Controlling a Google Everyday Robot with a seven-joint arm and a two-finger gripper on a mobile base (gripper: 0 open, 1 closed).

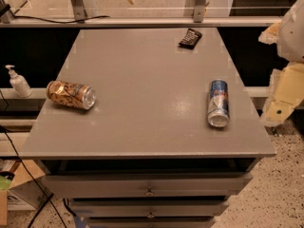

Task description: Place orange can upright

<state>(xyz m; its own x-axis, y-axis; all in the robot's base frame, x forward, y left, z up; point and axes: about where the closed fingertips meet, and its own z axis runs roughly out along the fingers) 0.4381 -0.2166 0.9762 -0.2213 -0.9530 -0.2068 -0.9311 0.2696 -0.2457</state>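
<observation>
The orange can [71, 94] lies on its side at the left of the grey worktop [147, 70]. A blue can [218, 103] lies on the right. The pincer [281, 99] hangs past the right edge, far from the orange can. I cannot tell if it is open or closed.

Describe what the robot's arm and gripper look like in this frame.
The arm shows at the right edge of the view as a smooth, rounded white shell. Below it the gripper, just off the right side of the grey table, is built of blocky, pale cream-yellow segments with flat faces and angular edges. No cables, labels or markings are visible on either.
</observation>
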